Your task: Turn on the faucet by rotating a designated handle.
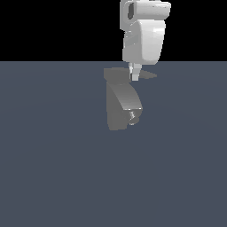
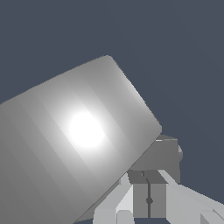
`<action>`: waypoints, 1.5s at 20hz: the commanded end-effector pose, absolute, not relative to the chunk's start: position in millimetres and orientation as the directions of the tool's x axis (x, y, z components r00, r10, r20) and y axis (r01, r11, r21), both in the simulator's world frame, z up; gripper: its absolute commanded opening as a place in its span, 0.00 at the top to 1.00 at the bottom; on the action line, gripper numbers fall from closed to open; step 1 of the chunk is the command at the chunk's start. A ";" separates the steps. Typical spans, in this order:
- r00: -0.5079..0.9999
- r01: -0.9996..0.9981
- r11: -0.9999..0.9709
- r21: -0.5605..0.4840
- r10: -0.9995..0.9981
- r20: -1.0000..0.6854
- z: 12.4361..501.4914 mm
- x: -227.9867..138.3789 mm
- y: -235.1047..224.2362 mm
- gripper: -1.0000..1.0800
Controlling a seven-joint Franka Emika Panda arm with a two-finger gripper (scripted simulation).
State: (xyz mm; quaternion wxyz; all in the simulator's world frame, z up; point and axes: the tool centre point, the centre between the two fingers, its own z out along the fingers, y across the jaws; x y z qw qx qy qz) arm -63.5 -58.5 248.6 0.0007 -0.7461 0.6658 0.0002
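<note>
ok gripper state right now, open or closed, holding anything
gripper: down at the faucet top by the handle; open or closed cannot be told.

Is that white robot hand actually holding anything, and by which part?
It cannot be told. The hand sits down at the handle on the faucet, but no grip shows.

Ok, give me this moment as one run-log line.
gripper: down at faucet top, beside handle | fingers: state unclear | faucet: upright, spout toward camera | handle: points to exterior view's right
</note>
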 end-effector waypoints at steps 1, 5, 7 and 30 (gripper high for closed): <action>0.110 -0.994 -0.110 -0.001 -0.994 -0.001 248.4 -58.2 -65.5 1.00; 0.106 -0.994 -0.106 0.000 -0.994 -0.001 248.4 -47.6 -77.6 1.00; 0.104 -0.995 -0.104 0.000 -0.995 -0.001 248.3 -42.4 -83.5 1.00; 0.084 -0.996 -0.084 0.000 -0.996 0.000 248.3 12.9 -148.3 1.00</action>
